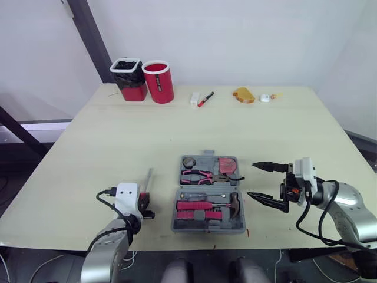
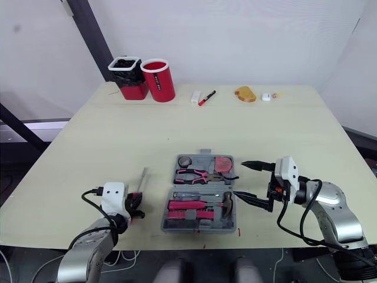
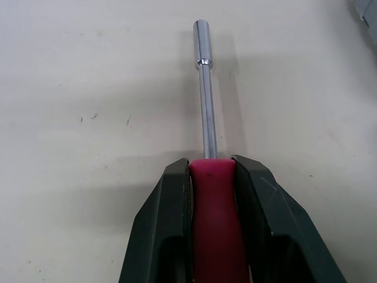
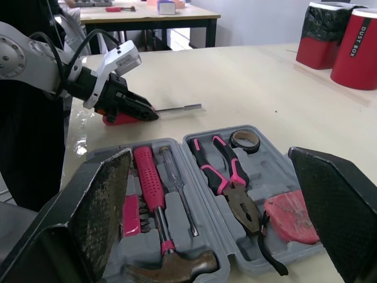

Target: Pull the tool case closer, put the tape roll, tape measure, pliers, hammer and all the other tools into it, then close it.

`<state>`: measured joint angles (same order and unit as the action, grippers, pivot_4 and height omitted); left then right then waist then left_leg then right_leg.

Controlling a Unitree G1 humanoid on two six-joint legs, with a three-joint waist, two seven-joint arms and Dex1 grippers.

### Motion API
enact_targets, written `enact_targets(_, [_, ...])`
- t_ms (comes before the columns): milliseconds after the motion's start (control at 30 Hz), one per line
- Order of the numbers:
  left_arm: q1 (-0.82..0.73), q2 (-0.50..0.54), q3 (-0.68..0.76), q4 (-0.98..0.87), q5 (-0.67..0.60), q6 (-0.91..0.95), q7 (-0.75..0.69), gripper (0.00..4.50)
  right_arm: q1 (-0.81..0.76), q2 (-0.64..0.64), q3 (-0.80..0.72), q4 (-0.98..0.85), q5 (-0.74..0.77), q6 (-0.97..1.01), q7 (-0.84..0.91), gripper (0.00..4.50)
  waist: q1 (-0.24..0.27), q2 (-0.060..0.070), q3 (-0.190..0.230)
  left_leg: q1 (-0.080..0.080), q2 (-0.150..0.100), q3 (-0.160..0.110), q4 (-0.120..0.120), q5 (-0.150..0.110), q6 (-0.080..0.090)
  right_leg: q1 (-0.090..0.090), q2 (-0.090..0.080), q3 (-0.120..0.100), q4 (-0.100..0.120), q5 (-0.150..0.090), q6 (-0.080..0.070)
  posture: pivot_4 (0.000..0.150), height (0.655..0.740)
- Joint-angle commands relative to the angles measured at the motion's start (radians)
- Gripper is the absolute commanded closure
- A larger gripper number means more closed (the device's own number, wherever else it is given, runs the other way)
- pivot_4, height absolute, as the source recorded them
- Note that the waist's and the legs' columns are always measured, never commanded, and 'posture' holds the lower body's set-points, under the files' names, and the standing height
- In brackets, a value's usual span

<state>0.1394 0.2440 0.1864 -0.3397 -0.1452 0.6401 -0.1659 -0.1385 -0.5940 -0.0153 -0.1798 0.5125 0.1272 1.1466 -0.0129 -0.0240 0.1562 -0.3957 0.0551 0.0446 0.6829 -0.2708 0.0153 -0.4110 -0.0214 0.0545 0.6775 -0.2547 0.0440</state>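
The left gripper (image 3: 212,168) is clamped on a pink-handled screwdriver (image 3: 205,100) lying on the table (image 1: 118,135), just left of the open tool case (image 1: 206,230). The right gripper (image 1: 251,180) hangs spread apart by the case's right edge.

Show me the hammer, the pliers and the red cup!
hammer (image 4: 151,183), right wrist view, pink handle.
pliers (image 4: 240,197), right wrist view, the joint.
red cup (image 1: 159,85), left eye view, its side.
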Motion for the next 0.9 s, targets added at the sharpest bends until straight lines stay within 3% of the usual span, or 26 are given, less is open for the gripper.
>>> enact_targets(33, [0.007, 0.024, 0.030, 0.009, -0.008, -0.014, -0.013, 3.93, -0.012, -0.004, -0.014, -0.047, 0.023, 0.009, -0.006, 0.00, 0.000, 0.000, 0.000, 0.000, 0.000, 0.000, 0.000, 0.000, 0.000, 0.000, 0.000, 0.000, 0.000, 0.000, 0.000, 0.150, 0.7400])
enact_targets(167, [0.008, 0.073, 0.042, 0.001, -0.031, -0.042, -0.075, 3.93, -0.001, -0.001, -0.014, -0.064, 0.033, 0.022, -0.009, 0.00, -0.002, -0.001, 0.000, 0.000, 0.001, 0.000, 0.000, 0.000, 0.000, 0.000, 0.001, 0.000, 0.000, 0.000, 0.000, 0.150, 0.7400])
enact_targets(467, [-0.073, 0.376, 0.055, 0.017, -0.150, -0.110, -0.451, 3.93, 0.034, -0.038, -0.042, -0.075, 0.072, 0.032, 0.039, 0.00, 0.002, -0.002, 0.001, -0.002, 0.001, 0.000, -0.001, 0.000, 0.000, -0.002, 0.000, -0.001, -0.001, -0.002, -0.004, 0.150, 0.7400])
enact_targets(633, [-0.152, 0.535, -0.029, 0.040, -0.160, -0.166, -0.670, 3.93, 0.072, -0.064, -0.061, -0.082, 0.095, 0.020, 0.081, 0.00, 0.001, -0.002, 0.002, -0.002, 0.001, 0.001, -0.002, 0.000, 0.000, -0.002, 0.000, -0.001, -0.003, -0.002, -0.003, 0.150, 0.7400])
enact_targets(900, [-0.331, 0.601, -0.199, 0.033, -0.168, -0.211, -0.870, 3.93, 0.115, -0.092, -0.092, -0.076, 0.102, 0.007, 0.106, 0.00, 0.002, -0.002, 0.002, -0.002, 0.001, 0.002, -0.003, 0.000, 0.000, -0.002, 0.001, 0.000, -0.005, -0.001, -0.002, 0.150, 0.7400])
